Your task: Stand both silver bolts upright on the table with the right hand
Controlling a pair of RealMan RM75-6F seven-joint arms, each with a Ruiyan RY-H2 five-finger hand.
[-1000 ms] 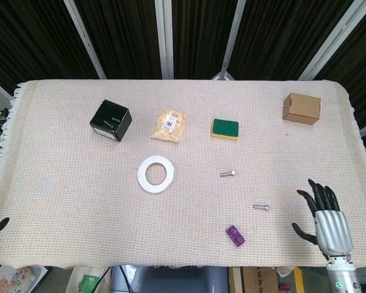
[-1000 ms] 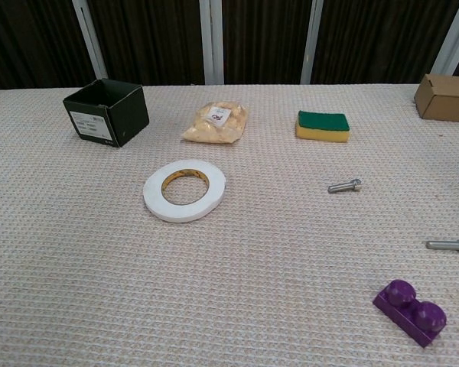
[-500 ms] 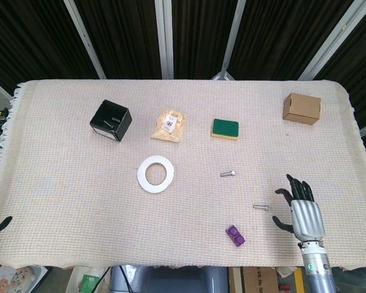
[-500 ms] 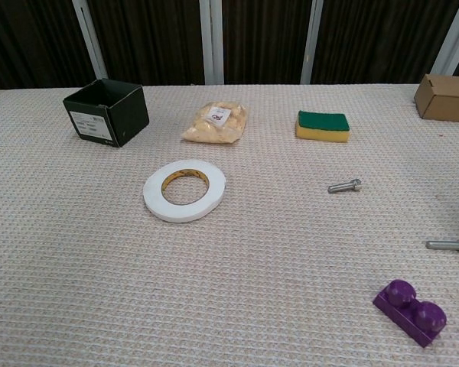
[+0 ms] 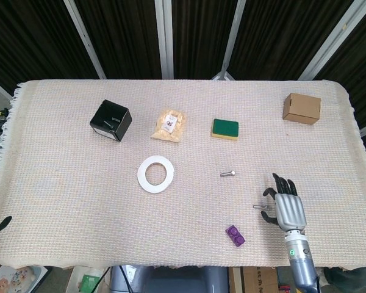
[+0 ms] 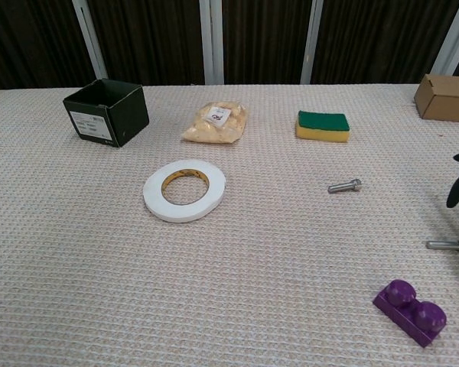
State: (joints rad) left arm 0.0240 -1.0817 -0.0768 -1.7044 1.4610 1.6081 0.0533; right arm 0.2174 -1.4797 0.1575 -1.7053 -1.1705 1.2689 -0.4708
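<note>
Right hand (image 5: 284,206) has slid in from the surface's right edge over the last second and now sits just beside the nearer bolt (image 5: 260,207), fingers spread and holding nothing, so a pickup looks about to start. Both bolts lie flat, the farther bolt (image 5: 227,174) untouched beyond it. Palm faces down, fingers pointing away from the robot.
</note>
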